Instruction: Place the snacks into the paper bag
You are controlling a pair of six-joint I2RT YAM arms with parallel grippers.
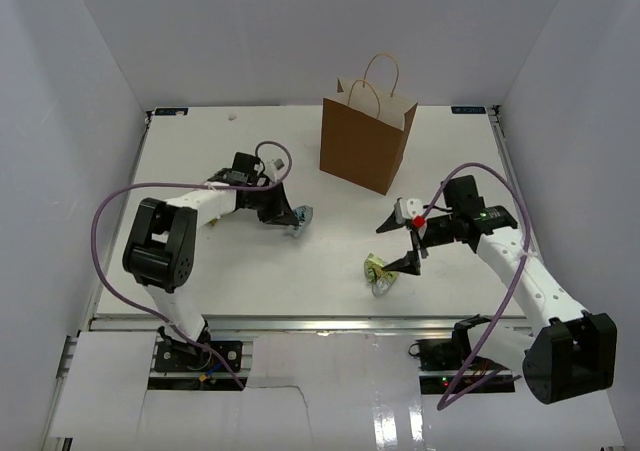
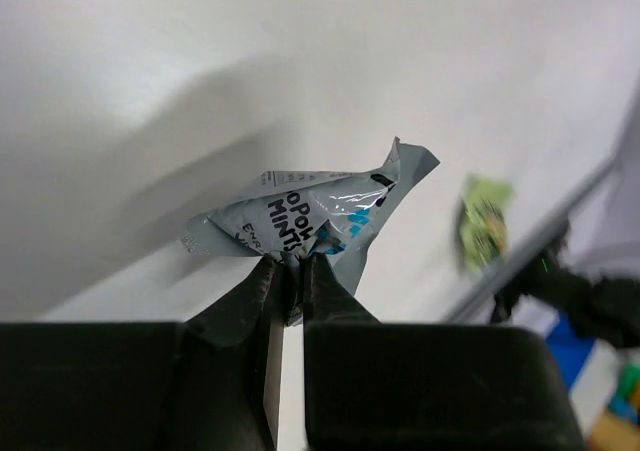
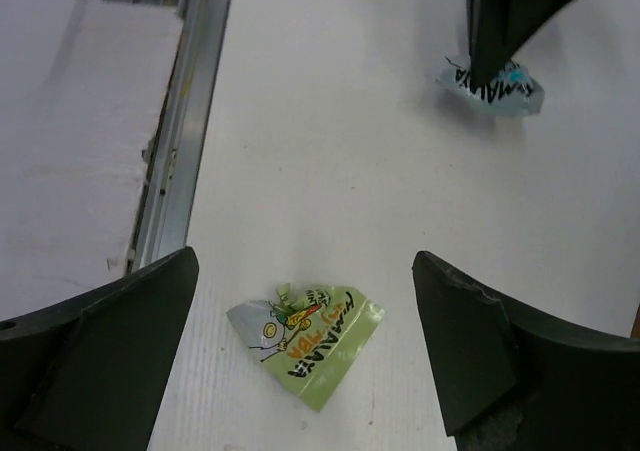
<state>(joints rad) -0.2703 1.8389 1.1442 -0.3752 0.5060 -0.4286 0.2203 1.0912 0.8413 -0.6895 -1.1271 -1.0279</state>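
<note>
My left end effector [image 2: 285, 271]: clamped on silver mint packet [image 2: 320, 211], frame centre. My right end effector [image 3: 305, 261]: apart over green packet [image 3: 305, 346], lower centre. Brown paper bag [image 1: 365, 141]: upright, upper centre of counter [image 1: 200, 271].

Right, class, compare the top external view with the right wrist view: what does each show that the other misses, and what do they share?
Only the top view shows the paper bag, upright at the back. Only the right wrist view shows the cartoon print on the green packet, seen between the right gripper's open fingers. Both show that green packet and the silver-grey packet pinched by the left gripper.
</note>
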